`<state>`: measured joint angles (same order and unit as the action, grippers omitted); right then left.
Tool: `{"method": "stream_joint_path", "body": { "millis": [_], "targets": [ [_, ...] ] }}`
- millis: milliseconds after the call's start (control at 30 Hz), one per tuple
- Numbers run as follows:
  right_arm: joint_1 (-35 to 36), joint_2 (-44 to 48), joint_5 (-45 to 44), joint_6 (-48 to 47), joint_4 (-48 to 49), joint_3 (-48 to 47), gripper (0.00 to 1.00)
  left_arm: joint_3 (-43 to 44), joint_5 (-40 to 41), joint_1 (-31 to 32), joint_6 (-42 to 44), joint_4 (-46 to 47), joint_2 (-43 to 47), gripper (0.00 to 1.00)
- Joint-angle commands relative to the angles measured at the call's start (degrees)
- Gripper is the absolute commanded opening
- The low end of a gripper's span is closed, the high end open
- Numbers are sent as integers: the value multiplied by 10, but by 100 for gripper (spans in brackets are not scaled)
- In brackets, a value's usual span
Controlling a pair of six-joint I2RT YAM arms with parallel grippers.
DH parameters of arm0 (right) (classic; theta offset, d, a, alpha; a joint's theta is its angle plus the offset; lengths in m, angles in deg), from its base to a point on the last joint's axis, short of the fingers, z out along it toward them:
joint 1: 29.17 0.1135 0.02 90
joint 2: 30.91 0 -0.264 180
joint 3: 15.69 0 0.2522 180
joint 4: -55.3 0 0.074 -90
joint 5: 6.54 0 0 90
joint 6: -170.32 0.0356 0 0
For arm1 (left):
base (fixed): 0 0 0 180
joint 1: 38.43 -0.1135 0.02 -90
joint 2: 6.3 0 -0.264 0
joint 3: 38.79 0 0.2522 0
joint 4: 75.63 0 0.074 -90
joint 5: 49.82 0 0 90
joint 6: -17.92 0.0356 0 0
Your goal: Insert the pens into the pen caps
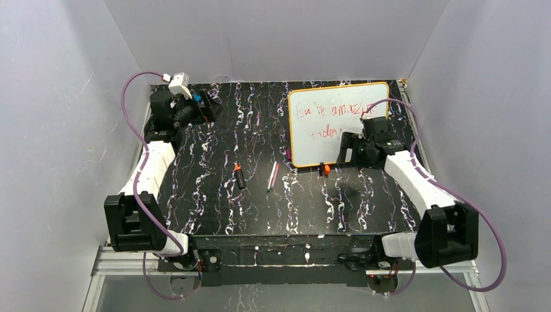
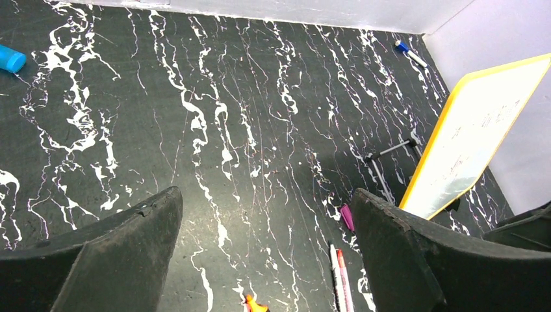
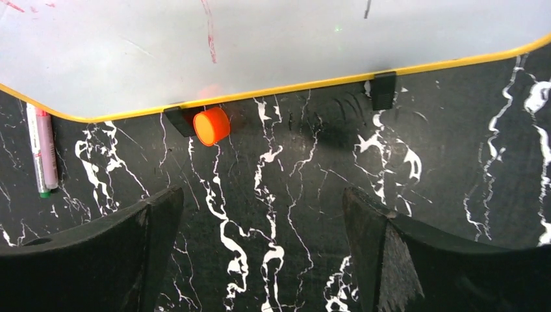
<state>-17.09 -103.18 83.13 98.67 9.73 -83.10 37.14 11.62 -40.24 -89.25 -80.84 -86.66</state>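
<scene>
A black pen with an orange end [image 1: 239, 175] lies mid-table; only its orange tip shows in the left wrist view [image 2: 255, 303]. Two slim pens, one pale pink and one thin and white [image 1: 273, 175], lie side by side to its right, and show in both wrist views [image 2: 339, 279] [image 3: 42, 149]. A magenta cap [image 1: 287, 155] [image 2: 347, 218] lies by the whiteboard's near left corner. An orange cap [image 1: 326, 169] [image 3: 211, 125] lies at the board's near edge. No black cap shows. My left gripper [image 1: 206, 104] [image 2: 266, 195] is open and empty at the far left. My right gripper [image 1: 342, 151] [image 3: 260, 195] is open and empty, just near of the orange cap.
A yellow-framed whiteboard [image 1: 338, 123] [image 3: 260, 45] [image 2: 481, 130] with red writing stands propped at the back right on small black feet. A blue cap [image 2: 10, 58] lies at the far left, and a blue-capped marker [image 2: 409, 53] near the back wall. White walls enclose the table.
</scene>
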Motion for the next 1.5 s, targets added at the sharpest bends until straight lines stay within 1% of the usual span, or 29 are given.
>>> {"method": "stream_joint_path", "body": {
  "millis": [0, 200, 433, 667, 967, 1100, 1233, 1467],
  "targets": [
    [15, -38, -22, 19, 37, -7, 99, -13, -10, 0, -1, 9, 25, 98],
    [15, -107, -35, 23, 89, -27, 99, -9, -8, 0, 2, 4, 24, 98],
    [16, -164, -20, 43, 130, -60, 99, -1, -10, 0, 3, 1, 14, 98],
    [27, -190, -24, 77, 145, -76, 99, -3, -10, 0, 5, 2, 6, 98],
    [71, -241, -82, 134, 151, -105, 99, 7, -11, 0, 9, -7, -6, 98],
    [80, -264, -85, 155, 157, -118, 99, 10, -11, 0, 12, -13, -6, 98],
    [81, -282, -97, 157, 160, -134, 99, 11, -11, 0, 15, -17, -6, 98],
    [78, -320, -109, 119, 174, -177, 99, 11, -10, 1, 18, -21, -8, 99]
  ]
}}
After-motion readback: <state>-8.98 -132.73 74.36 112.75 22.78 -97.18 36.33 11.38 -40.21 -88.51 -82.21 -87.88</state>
